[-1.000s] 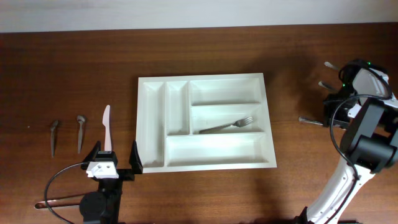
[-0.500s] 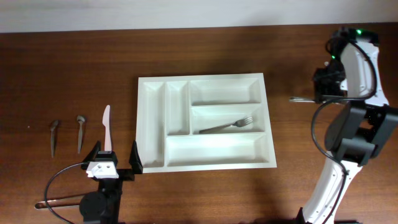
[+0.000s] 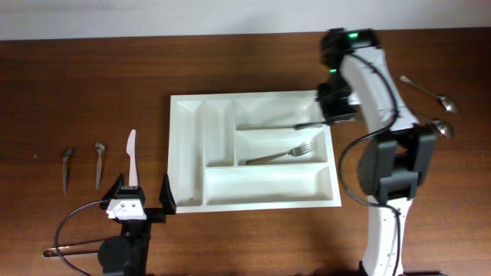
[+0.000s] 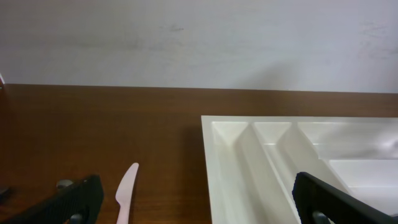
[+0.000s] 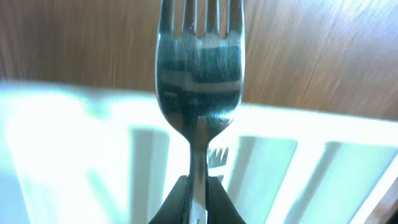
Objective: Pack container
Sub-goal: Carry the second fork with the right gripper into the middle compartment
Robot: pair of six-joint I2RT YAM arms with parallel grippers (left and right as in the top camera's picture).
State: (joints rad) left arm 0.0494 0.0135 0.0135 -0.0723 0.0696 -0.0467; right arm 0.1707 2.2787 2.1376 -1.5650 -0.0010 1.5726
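Our right gripper (image 5: 196,200) is clamped on the handle of a fork (image 5: 198,93) over the right side of the white tray (image 3: 173,153), which lies mid-table with another fork (image 3: 280,156) in its middle wide compartment. Our left gripper (image 3: 142,198) sits with its jaws wide apart by the tray's near-left corner.

Glossy white plastic container (image 3: 268,188); shiny metal fork (image 5: 198,74); wood-grain table (image 3: 77,77)
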